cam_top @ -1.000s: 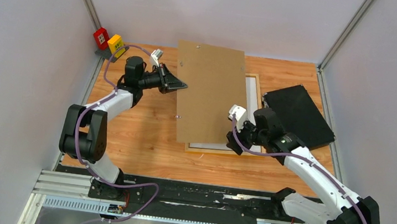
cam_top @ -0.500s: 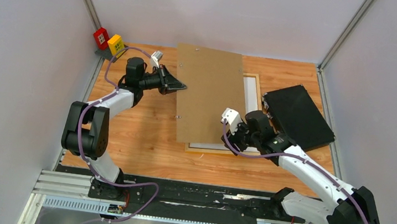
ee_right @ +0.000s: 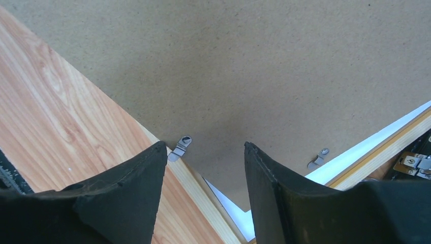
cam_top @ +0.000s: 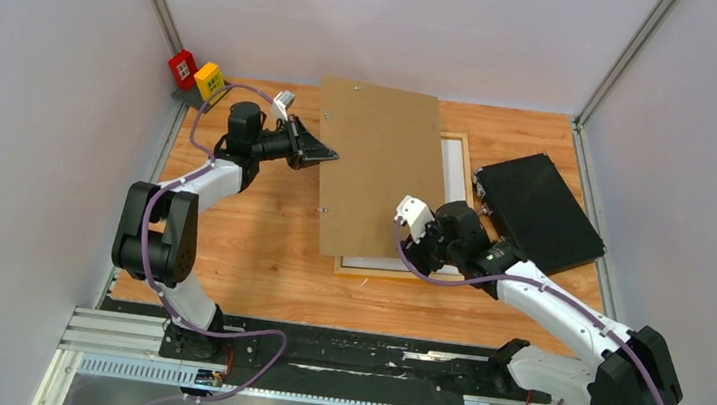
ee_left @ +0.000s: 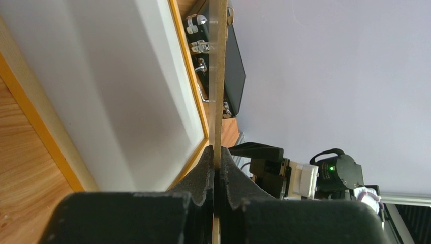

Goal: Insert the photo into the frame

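The brown hardboard panel (cam_top: 379,164) hangs tilted above the frame (cam_top: 367,270), and my left gripper (cam_top: 331,156) is shut on its left edge. In the left wrist view the pads (ee_left: 217,157) pinch the thin panel edge (ee_left: 219,76). The frame (ee_left: 190,96) lies flat on the table with a white sheet (ee_left: 117,91) inside it. This looks like the photo's white back; no picture side shows. My right gripper (cam_top: 427,253) hovers open over the panel's near right corner. In the right wrist view its jaws (ee_right: 205,145) stand apart above the panel (ee_right: 264,66), the frame's wood strip (ee_right: 198,190) and the white sheet (ee_right: 239,213), holding nothing.
A black case (cam_top: 538,209) with metal latches lies right of the frame. Red (cam_top: 184,68) and yellow (cam_top: 210,77) blocks sit at the back left corner. Small metal clips (ee_right: 180,147) stick out from the panel's edge. Bare wooden tabletop (cam_top: 250,241) lies left of the frame.
My right gripper has shifted left and slightly to the front, toward the panel's near right corner, and its wrist has turned. The left gripper and the panel have barely moved.
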`<state>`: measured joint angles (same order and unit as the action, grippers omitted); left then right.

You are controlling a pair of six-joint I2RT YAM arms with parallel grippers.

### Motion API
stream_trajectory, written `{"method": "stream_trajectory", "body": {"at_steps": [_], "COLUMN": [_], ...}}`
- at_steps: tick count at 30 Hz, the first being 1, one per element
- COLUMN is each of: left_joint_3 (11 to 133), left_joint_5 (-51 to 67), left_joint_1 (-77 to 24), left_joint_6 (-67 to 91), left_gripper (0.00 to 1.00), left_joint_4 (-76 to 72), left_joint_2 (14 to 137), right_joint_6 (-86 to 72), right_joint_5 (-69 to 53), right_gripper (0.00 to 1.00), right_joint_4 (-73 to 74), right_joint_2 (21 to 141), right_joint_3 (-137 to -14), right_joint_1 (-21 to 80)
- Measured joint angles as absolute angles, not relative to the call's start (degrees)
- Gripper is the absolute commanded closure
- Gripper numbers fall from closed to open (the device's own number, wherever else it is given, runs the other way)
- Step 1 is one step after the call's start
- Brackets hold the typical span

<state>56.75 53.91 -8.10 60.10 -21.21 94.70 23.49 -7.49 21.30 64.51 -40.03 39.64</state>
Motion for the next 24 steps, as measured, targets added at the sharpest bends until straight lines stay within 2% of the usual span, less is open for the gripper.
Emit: {"method": "stream_trajectory", "body": {"at_steps": [24], "left_joint_3": [56.75], "left_joint_5": [54.15], "left_joint_1": [-7.75], "left_joint_6": [59.9], "left_gripper": [1.0], "left_joint_4": [-20.97], "left_joint_2": [94.7], "right_joint_6": [25.65], "right_joint_5": [2.0], "right_gripper": [0.44], "right_joint_4": [19.51], "right_joint_2": [62.72], "right_joint_3": [-38.72], "right_joint_1": [38.89]}}
